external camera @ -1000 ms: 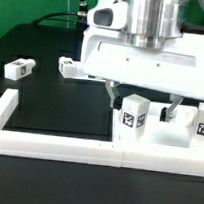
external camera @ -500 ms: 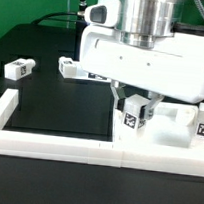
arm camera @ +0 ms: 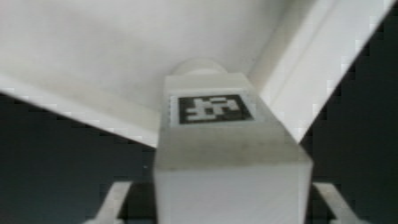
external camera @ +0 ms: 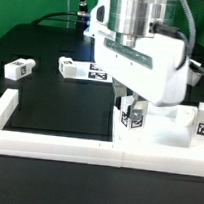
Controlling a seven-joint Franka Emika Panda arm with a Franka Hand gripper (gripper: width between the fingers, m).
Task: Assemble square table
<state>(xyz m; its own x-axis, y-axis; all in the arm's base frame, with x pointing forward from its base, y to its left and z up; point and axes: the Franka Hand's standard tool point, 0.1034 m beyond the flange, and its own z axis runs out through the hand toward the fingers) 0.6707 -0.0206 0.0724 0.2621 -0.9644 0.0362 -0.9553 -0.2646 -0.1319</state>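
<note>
My gripper is shut on a white leg that stands upright with its tag facing the camera. The leg rests on the white tabletop, which lies in the corner of the border wall at the exterior view's right. In the wrist view the leg fills the middle between my gripper's fingers, with the tabletop beneath it. Another leg stands at the right edge. Two legs lie on the black table at the left.
The low white border wall runs along the front and up the left side. A tagged white piece lies behind the arm. Black table lies between the wall and the loose legs.
The gripper has turned about its vertical axis with the leg in it. The leg and its tag have stayed in much the same place. The loose legs have not moved.
</note>
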